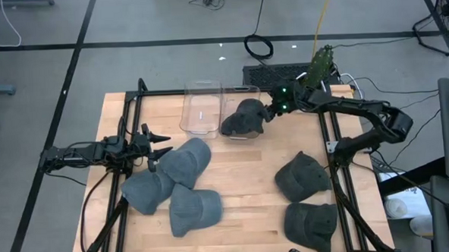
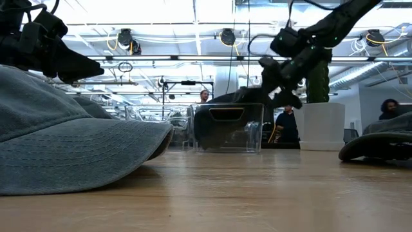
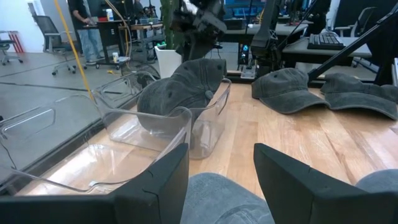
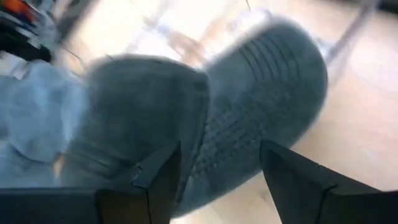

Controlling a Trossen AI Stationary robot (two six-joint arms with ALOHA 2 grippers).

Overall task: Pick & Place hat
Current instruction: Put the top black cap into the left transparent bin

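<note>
The right gripper [image 1: 268,111], jaws open, hangs just above the hat [image 1: 243,117] lying in a clear bin [image 1: 249,132]; the left gripper [image 1: 158,142] waits open over the tabletop [image 1: 242,178].

The wooden counter [image 1: 243,193] carries two clear bins [image 1: 201,109] side by side. Five grey caps [image 1: 187,162] lie flat on it: three left, two right.

Two dark, slender jointed arms with black cabling, small green lights near the right pincer [image 1: 266,113].
</note>
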